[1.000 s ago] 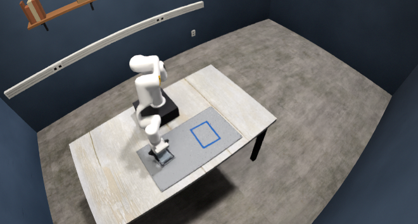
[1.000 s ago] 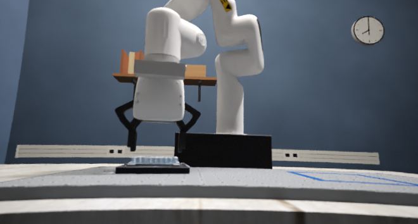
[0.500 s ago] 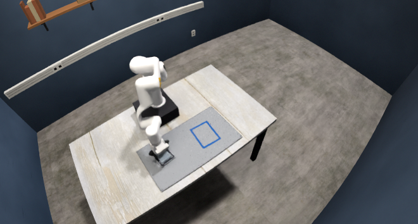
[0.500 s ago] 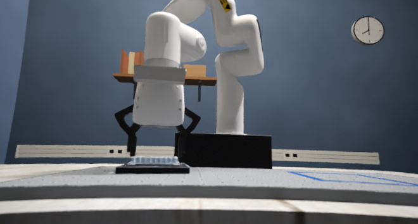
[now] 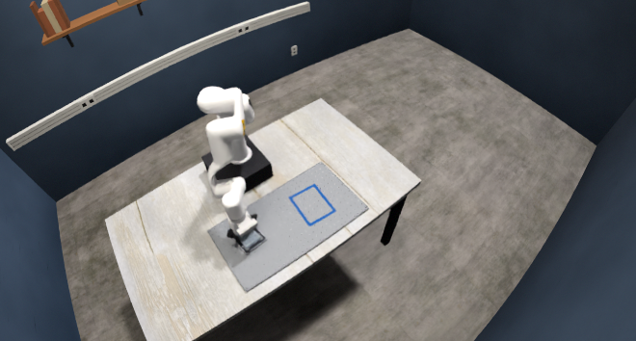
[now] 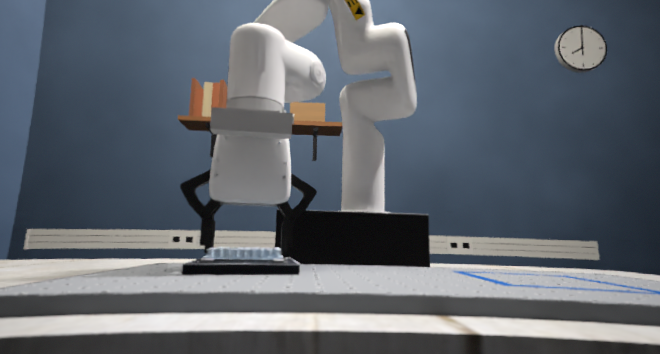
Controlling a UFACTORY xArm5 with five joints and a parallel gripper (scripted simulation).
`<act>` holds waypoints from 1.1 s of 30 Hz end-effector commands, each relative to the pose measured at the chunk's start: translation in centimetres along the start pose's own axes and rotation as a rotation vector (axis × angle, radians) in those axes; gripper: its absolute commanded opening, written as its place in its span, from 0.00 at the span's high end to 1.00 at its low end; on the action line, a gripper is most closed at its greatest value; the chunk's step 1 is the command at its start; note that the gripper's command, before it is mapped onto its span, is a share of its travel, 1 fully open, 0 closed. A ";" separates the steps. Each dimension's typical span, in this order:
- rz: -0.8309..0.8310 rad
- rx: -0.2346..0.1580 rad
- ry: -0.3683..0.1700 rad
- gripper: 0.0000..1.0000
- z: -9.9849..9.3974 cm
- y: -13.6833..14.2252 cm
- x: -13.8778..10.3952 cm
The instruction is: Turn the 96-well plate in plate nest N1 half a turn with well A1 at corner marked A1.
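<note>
Pincer (image 6: 243, 244) fully open, holding nothing. Its 2 black fingers (image 6: 207, 232) point straight down, 1 on each side of the plate (image 6: 242, 253), tips down at about the level of the plate's top edge. Whether the tips touch the plate's ends cannot be told from the side view.

Plate is pale, bluish, with rows of wells just visible along its top. It lies flat in the black holder (image 6: 240, 268), which sits on the grey mat (image 6: 350, 279). From above, the plate (image 5: 252, 241) shows only partly, the white wrist of the arm (image 5: 226, 142) covering its rear half. The cut-off corner and the A1 mark are too small to make out in either view.

Holder stands near the left end of the mat (image 5: 289, 233) as seen from above; a blue rectangle outline (image 5: 312, 204) is drawn on the mat well apart from it, toward the other end. Mat lies on a pale wooden desk (image 5: 159, 252). Arm's black base block (image 5: 238, 168) sits on the desk just behind the mat.

Background: wall shelf (image 6: 320, 128) with books, wall clock (image 6: 580, 48), long white rail (image 6: 515, 248) along the wall.
</note>
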State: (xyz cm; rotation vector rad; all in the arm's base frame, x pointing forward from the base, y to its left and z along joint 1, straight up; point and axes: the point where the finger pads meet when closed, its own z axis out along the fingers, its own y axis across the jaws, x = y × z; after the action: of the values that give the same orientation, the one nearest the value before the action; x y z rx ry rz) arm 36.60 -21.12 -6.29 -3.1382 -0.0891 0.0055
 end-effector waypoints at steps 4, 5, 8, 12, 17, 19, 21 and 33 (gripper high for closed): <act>0.000 0.001 0.005 0.00 -0.1 0.1 0.1; 0.000 0.001 0.005 0.00 -0.1 0.1 0.1; 0.000 0.001 0.005 0.00 -0.1 0.1 0.1; 0.000 0.001 0.005 1.00 -0.2 0.1 0.1; 0.000 0.001 0.005 1.00 -0.2 0.1 0.1; 0.000 0.001 0.005 1.00 -0.2 0.1 0.1; 0.000 0.001 0.005 1.00 -0.2 0.1 0.1; 0.000 0.001 0.005 1.00 -0.2 0.1 0.1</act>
State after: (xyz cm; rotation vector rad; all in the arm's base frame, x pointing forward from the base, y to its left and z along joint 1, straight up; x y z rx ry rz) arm 36.59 -21.12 -6.23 -3.1381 -0.0891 0.0058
